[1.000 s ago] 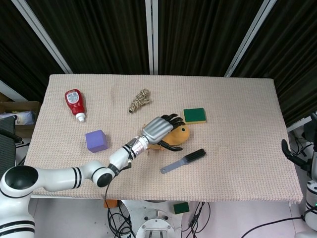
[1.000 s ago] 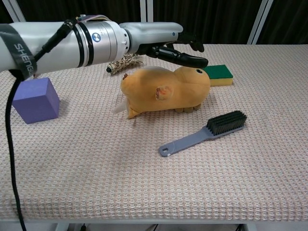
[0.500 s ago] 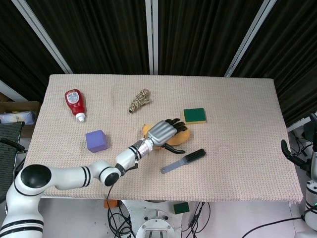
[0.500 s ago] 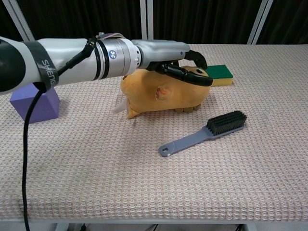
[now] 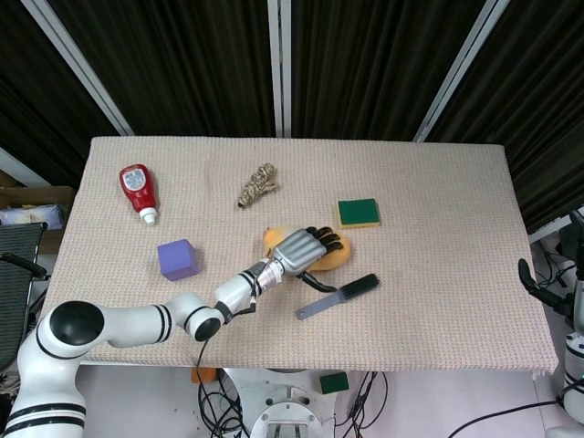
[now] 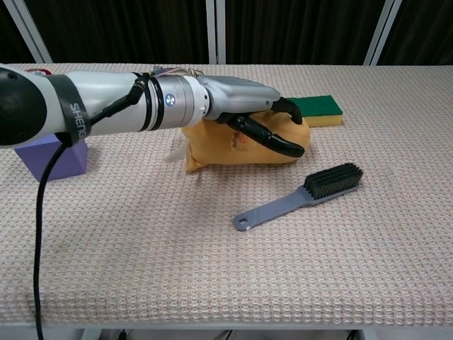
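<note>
I am looking first at the near part of the table [image 5: 456, 301]. The grey brush [image 6: 301, 196] is lying there, a little toward the near edge from the middle, with its handle pointing to the near left corner and its dark bristles turned up. It is lying just beside my left hand, not touching it.

My left hand [image 5: 301, 250] is resting on top of the orange plush toy [image 6: 212, 145], about in the middle of the table. In the chest view the fingers [image 6: 272, 139] are curling down over the near side of the toy and the thumb is going around its far side, but the hand is not gripping the toy. The toy is lying on its side, and it is sitting on the cloth.

The purple cube [image 5: 177, 259] is standing to the left of the toy, toward the left edge, partly behind my forearm in the chest view. The green sponge [image 5: 359, 213] is lying just behind the toy, a bit toward the right edge.

Farther back, the small bundle of rope [image 5: 256, 185] is lying near the middle of the far half. The red ketchup bottle [image 5: 138, 190] is lying close to the far left corner.

My right hand is showing in the head view, raised beside the right edge of the table and holding nothing.
</note>
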`<state>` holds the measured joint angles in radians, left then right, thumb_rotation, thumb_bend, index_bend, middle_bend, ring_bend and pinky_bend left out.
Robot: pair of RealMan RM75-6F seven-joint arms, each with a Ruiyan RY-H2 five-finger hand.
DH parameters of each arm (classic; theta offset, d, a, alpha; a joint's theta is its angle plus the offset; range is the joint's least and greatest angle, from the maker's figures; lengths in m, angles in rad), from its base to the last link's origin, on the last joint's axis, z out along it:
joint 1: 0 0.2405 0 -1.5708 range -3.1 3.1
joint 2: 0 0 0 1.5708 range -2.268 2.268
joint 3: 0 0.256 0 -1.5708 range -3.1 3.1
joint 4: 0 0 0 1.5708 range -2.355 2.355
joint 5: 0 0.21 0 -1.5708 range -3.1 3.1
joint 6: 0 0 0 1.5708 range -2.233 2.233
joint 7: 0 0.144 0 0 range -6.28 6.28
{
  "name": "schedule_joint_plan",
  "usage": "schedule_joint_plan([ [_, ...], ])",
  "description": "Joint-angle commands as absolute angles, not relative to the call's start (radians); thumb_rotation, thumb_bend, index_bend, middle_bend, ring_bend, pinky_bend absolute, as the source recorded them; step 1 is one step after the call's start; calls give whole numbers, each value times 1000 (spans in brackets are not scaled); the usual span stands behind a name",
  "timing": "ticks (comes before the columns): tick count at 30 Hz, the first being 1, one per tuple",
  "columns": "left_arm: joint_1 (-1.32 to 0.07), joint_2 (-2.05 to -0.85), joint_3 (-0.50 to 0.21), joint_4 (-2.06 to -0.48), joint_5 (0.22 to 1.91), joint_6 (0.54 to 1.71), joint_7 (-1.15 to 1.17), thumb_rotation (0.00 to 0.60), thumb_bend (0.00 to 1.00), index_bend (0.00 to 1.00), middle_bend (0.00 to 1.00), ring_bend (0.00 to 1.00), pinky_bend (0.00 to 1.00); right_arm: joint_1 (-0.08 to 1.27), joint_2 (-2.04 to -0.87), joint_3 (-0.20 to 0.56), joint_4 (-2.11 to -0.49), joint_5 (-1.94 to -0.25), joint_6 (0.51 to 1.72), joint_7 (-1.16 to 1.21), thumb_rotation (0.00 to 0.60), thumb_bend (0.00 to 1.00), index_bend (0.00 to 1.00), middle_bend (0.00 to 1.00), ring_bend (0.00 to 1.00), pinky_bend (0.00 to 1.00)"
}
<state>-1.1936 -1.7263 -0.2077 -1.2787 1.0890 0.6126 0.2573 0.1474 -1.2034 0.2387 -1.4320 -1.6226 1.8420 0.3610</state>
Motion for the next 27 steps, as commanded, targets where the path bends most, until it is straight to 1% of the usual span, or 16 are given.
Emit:
schedule_joint_plan([
  [1,-1196,-1713,-227,-1298,1110,640,246,98,34,162,116,35,191,147,-1203,239,-1433,-1623,1842,361,600,339,0,0,0,0],
  [5,-1203,-1691,-244,-1323,1116,654,245,97,33,165,119,36,191,147,-1205,237,-1432,-1622,1841,361,600,339,0,0,0,0],
  [8,-1211,-1687,-242,-1325,1116,656,260,94,33,166,119,39,191,147,-1208,236,-1431,-1621,1839,361,600,340,0,0,0,0],
  [14,-1229,-1693,-214,-1313,1095,629,299,92,32,181,120,41,191,147,-1210,236,-1429,-1619,1839,364,600,339,0,0,0,0],
  [22,-1257,-1708,-158,-1281,1024,571,375,103,32,205,156,69,191,146,-1211,235,-1419,-1614,1834,372,600,339,0,0,0,0],
  [27,-1273,-1704,-146,-1295,968,577,418,106,32,207,162,73,191,146,-1212,241,-1422,-1608,1836,374,600,345,0,0,0,0],
])
